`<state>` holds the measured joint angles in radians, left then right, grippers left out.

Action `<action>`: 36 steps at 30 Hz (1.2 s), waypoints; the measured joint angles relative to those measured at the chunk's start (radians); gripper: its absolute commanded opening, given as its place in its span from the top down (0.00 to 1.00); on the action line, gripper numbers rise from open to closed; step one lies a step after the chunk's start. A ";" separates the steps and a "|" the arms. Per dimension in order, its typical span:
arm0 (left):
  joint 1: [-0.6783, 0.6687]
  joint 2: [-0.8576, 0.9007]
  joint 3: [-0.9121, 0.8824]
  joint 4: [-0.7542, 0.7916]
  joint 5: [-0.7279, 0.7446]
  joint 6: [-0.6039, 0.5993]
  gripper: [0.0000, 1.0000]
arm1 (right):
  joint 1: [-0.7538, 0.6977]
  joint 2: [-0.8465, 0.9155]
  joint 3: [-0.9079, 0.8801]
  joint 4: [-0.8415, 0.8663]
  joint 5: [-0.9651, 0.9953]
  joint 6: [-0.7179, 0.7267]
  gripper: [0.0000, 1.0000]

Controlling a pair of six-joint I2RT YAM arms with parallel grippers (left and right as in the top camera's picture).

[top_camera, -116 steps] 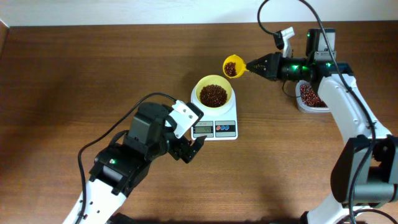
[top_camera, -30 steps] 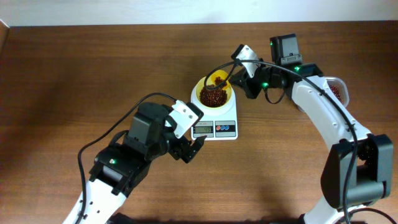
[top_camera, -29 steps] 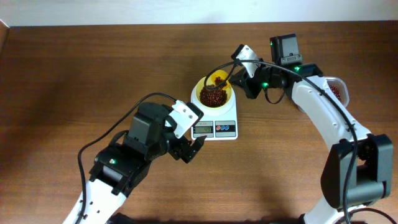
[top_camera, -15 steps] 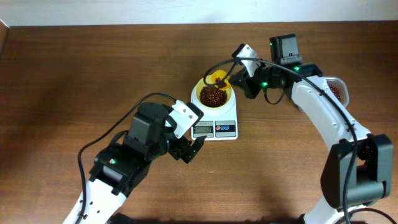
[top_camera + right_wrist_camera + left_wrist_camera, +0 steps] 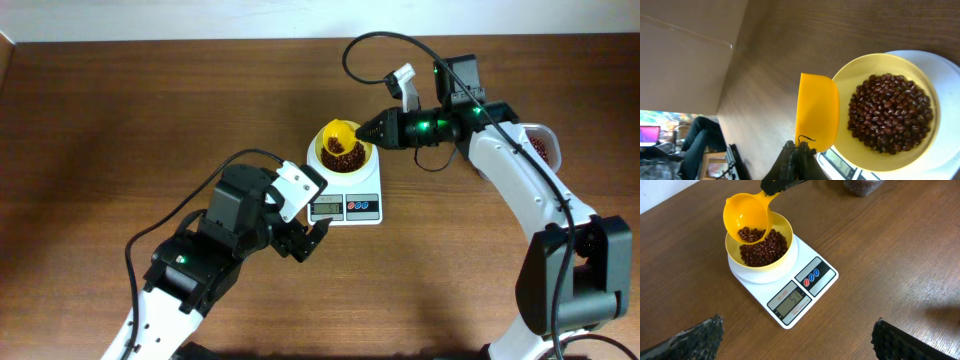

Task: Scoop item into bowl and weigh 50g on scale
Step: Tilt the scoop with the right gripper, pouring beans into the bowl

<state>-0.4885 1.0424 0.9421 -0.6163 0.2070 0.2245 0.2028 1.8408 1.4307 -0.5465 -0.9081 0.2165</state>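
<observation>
Right gripper (image 5: 372, 129) grips bright yellow handled scoop (image 5: 742, 215), its cup tilted just above small round pale-yellow bowl (image 5: 786, 229) of dark red-brown beans (image 5: 767, 247), handle pointing right

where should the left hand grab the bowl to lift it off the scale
Probably the thin rim nearest the scale's display, from straight above, one finger inside, one outside. The bowl is round and open-topped with beans heaped in its middle, and the scoop in the right hand hangs over its far rim.
</observation>
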 measured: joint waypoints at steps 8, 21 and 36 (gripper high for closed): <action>0.000 0.000 0.000 0.000 0.000 0.000 0.01 | 0.000 0.000 0.000 0.001 -0.023 0.055 0.96; 0.000 0.000 0.000 0.000 0.000 0.000 0.01 | 0.000 0.000 0.000 0.027 0.274 0.062 0.96; 0.000 0.000 0.000 0.000 0.000 0.000 0.01 | 0.048 0.066 0.000 0.062 0.325 0.060 0.96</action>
<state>-0.4885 1.0424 0.9421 -0.6163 0.2070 0.2245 0.2504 1.9068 1.4307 -0.4843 -0.5827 0.2764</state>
